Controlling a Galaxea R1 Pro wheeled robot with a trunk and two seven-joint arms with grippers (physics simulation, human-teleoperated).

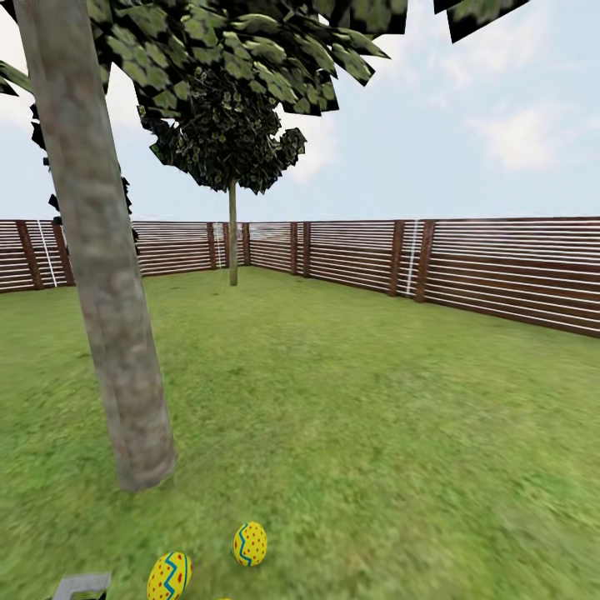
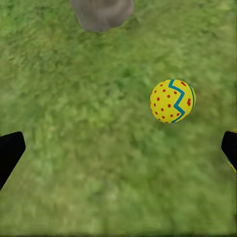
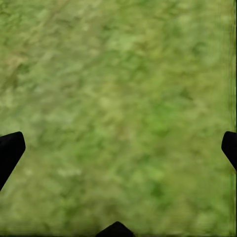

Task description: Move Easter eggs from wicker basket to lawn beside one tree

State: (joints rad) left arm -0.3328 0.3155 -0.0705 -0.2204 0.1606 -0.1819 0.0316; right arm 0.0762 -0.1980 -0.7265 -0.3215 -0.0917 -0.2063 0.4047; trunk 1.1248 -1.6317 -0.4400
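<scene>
Fenced lawn (image 1: 350, 400), three Easter eggs (image 1: 250, 543) near tree (image 1: 108, 333); both claws wide, empty.

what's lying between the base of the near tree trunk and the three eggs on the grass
Only bare lawn. In the head view nothing sits between the trunk and the three eggs.

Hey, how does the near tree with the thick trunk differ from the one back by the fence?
The near tree has a thick, mottled grey-brown trunk that leans in the head view; the far tree has a thin, upright trunk. The near tree's leaves are lighter green, the far tree's darker and denser. Three Easter eggs lie on the lawn by the near tree; none show by the far one. Both stand on the lawn inside the fence.
</scene>
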